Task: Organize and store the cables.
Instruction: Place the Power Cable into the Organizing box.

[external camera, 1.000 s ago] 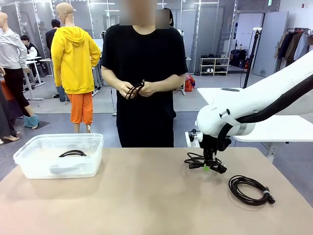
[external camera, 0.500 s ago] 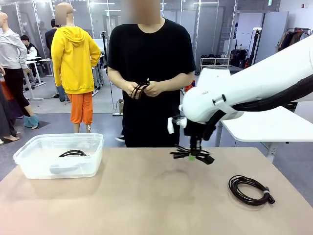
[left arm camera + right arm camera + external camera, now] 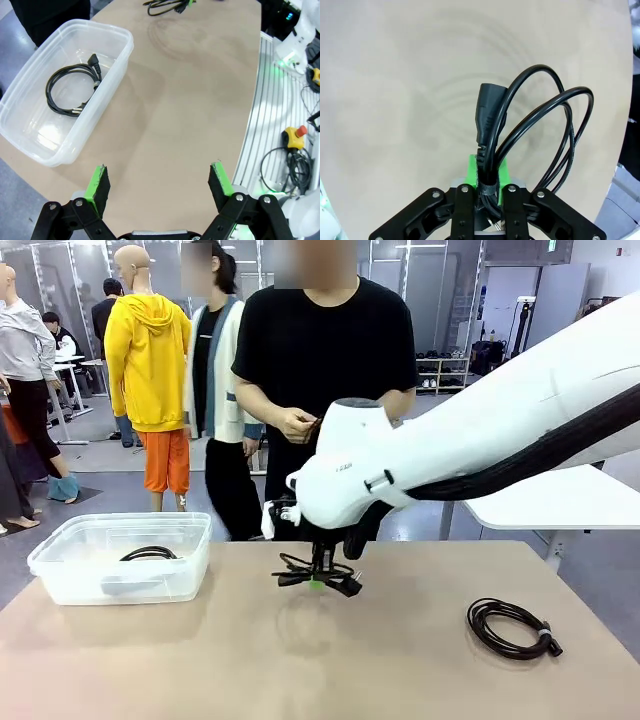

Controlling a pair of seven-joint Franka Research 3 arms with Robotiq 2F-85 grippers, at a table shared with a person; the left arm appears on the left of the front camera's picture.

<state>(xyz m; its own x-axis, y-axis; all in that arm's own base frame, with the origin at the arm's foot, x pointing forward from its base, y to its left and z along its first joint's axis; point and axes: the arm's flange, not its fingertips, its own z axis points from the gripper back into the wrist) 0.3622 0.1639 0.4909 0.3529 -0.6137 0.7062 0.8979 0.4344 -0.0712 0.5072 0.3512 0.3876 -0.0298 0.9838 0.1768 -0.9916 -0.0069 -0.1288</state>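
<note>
Right claw (image 3: 488, 176) clamped shut on a coiled cable (image 3: 490, 112), held up over mid-worktop.

Green pads pinch the coil at its tie, just under the plug end. The loops hang free above the worktop (image 3: 200, 660), with their shadow below. Left claw (image 3: 160, 182) has its jaws spread wide with nothing between them, and hangs over the worktop's left part near the clear tub (image 3: 85, 130). The tub sits at the worktop's left with a second coil (image 3: 72, 73) lying flat inside. A third coil (image 3: 474, 622) lies flat on the worktop at the right, well apart from the right claw. A person stands at the far side, one hand (image 3: 295, 423) pinching another black cord (image 3: 316, 427).
</note>
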